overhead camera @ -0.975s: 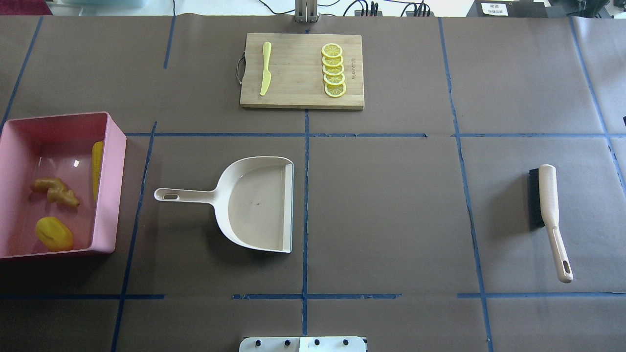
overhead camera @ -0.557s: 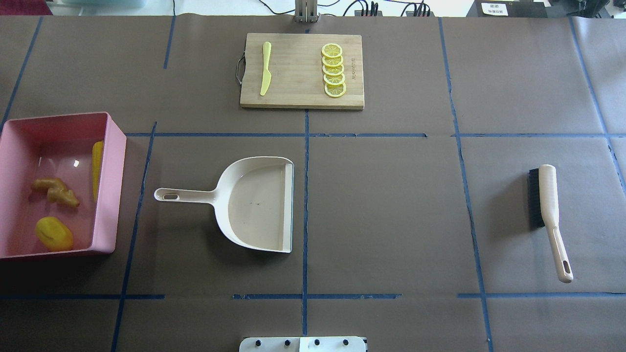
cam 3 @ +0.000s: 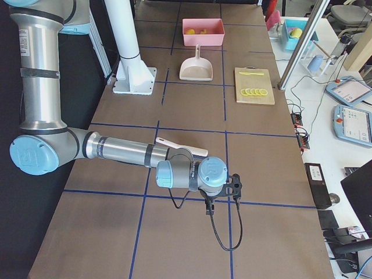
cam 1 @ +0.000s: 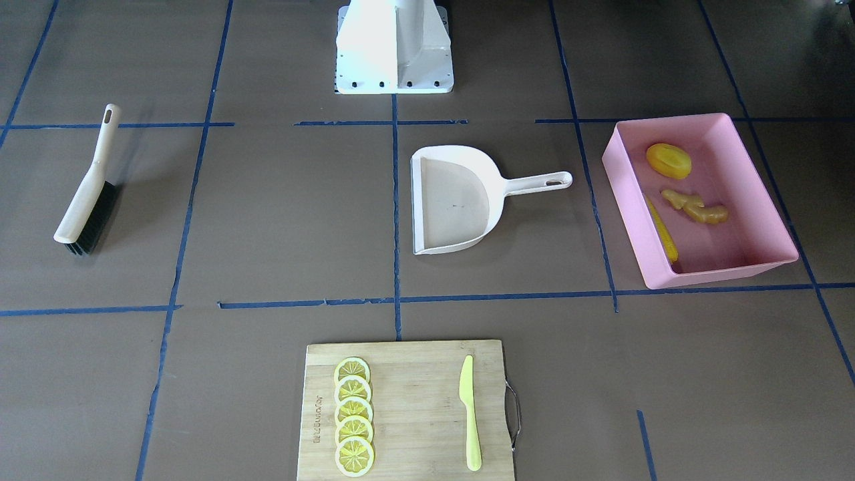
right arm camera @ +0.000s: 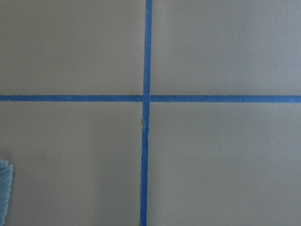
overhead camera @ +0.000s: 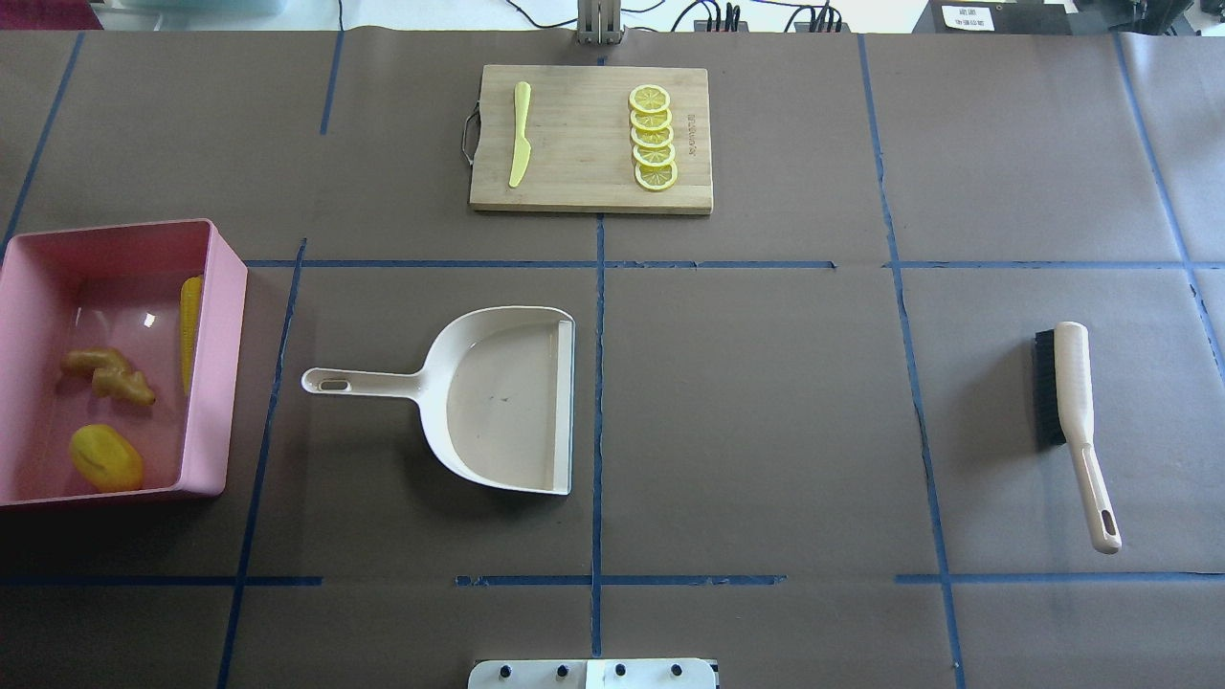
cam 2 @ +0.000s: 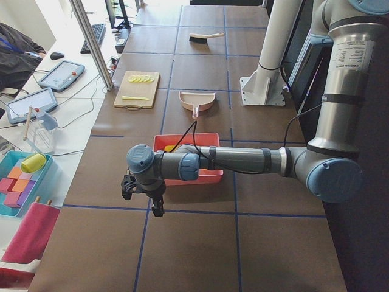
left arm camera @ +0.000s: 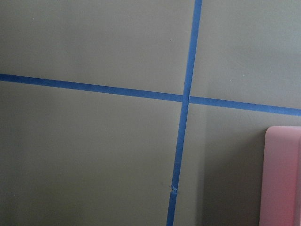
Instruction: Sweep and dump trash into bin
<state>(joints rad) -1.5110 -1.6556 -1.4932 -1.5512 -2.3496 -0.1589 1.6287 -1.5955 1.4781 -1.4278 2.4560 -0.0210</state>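
the pink bin [overhead camera: 226, 364] sits at the table's 9 o'clock edge in the overhead view. all three pieces of trash lie inside it, apart from one another. the corn cob [overhead camera: 190, 330] lies along the wall on the bin's 3 o'clock side, the ginger root [overhead camera: 108, 373] near the middle, and the yellow potato lump [overhead camera: 105, 457] toward 6 o'clock.

the beige dustpan [overhead camera: 507, 402] lies flat near the table's centre, its handle pointing to 9 o'clock at the bin but well apart from it. the brush [overhead camera: 1072, 402] lies at 3 o'clock, bristles facing 9 o'clock.

at 12 o'clock a cutting board [overhead camera: 584, 187] carries a row of lemon slices [overhead camera: 653, 137] and a yellow-green knife [overhead camera: 520, 134].

the left gripper [cam 2: 146, 194] hangs over bare table just past the bin's outer end, and its wrist camera catches a pink corner at 4 o'clock. the right gripper [cam 3: 224, 187] hangs over a tape crossing beyond the brush. both show only in the side views, and both hands are open.
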